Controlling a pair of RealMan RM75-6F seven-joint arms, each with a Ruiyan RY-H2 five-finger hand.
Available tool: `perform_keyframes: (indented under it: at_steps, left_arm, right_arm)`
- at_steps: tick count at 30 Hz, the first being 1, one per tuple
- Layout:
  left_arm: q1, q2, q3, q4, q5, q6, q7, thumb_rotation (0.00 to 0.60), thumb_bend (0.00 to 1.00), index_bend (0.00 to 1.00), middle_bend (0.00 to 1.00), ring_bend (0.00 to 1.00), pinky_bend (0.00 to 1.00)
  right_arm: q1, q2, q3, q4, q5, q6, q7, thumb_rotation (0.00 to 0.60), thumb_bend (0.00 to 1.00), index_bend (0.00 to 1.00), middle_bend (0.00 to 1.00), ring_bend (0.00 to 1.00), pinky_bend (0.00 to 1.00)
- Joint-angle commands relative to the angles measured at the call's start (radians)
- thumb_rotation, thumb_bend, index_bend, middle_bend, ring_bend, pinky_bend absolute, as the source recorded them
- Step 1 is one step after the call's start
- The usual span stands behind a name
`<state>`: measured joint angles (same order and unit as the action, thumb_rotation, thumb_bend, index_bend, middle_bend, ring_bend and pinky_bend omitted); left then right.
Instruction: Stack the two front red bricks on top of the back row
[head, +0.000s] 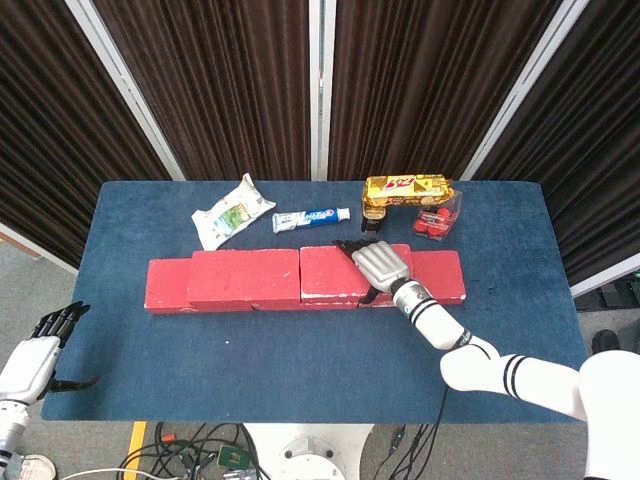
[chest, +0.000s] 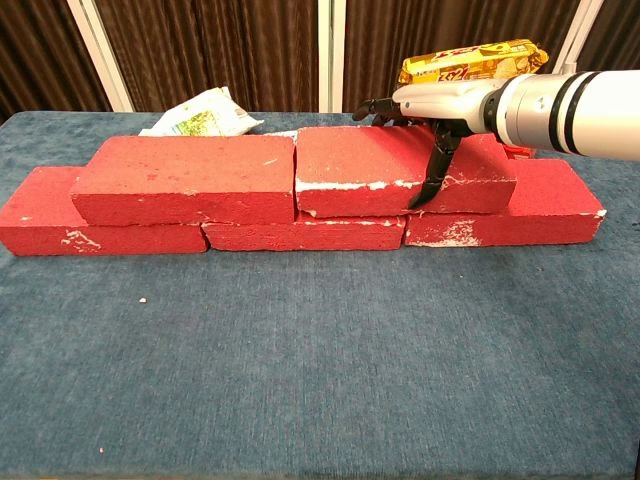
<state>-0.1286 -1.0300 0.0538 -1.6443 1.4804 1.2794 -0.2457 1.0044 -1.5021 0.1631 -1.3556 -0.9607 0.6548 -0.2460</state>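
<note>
red bricks (chest: 190, 178) with white scuffs, blue table cloth (chest: 320, 360), yellow snack pack (chest: 470, 60), silver-and-black right hand (head: 380, 265).

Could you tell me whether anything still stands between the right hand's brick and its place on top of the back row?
Nothing visible does. The right hand holds the right upper brick, which already lies on the back row, close beside the left upper brick. The snack packets sit behind the bricks, out of the way.
</note>
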Motion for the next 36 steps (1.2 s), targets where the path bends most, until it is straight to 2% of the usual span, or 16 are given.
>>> perform_keyframes:
  at_steps: [1, 30, 33, 36]
  left_arm:
    - [0.0, -0.001, 0.0, 0.001, 0.001, 0.001, 0.001, 0.6, 0.05, 0.0, 0.0, 0.0, 0.0]
    - [0.004, -0.005, 0.005, 0.01, 0.004, -0.004, -0.013, 0.6, 0.05, 0.0, 0.0, 0.0, 0.0]
    - [0.004, -0.006, 0.005, 0.012, 0.004, -0.005, -0.016, 0.6, 0.05, 0.0, 0.0, 0.0, 0.0]
    - [0.004, -0.007, 0.006, 0.014, 0.004, -0.006, -0.018, 0.6, 0.05, 0.0, 0.0, 0.0, 0.0]
  right_arm:
    - [0.001, -0.002, -0.002, 0.001, 0.001, -0.001, -0.001, 0.6, 0.0, 0.0, 0.31, 0.26, 0.23]
    - [0.029, -0.015, -0.008, 0.014, 0.038, -0.018, -0.013, 0.6, 0.0, 0.0, 0.29, 0.24, 0.23]
    - [0.031, -0.017, -0.01, 0.014, 0.04, -0.017, -0.015, 0.6, 0.0, 0.0, 0.26, 0.19, 0.22]
    - [0.033, -0.015, -0.012, 0.011, 0.045, -0.021, -0.015, 0.6, 0.0, 0.0, 0.18, 0.11, 0.18]
